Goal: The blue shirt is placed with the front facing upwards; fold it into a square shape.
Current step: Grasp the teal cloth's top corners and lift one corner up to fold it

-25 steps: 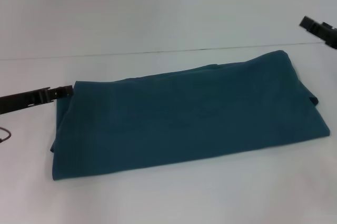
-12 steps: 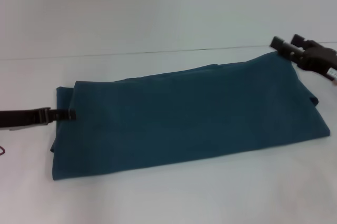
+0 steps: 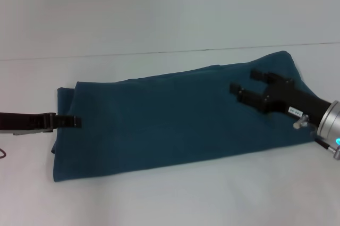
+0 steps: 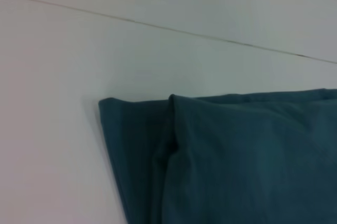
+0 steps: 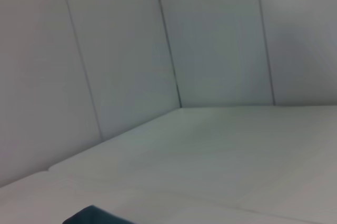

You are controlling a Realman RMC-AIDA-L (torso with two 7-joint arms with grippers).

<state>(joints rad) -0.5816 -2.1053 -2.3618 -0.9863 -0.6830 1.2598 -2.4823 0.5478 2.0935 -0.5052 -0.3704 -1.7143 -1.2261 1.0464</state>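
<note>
Blue shirt (image 3: 180, 122) is lying folded on our desk (image 3: 159, 199) — right tool (image 3: 249, 85) hovering open above it, left tool (image 3: 74, 122) at its edge, grip unclear.

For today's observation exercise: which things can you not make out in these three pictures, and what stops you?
- Blue shirt: its front print and collar are folded out of sight in the head view.
- Left gripper: head view shows it edge-on at the shirt's left end; grip unclear.
- Right gripper: open above the shirt; contact unclear.
</note>
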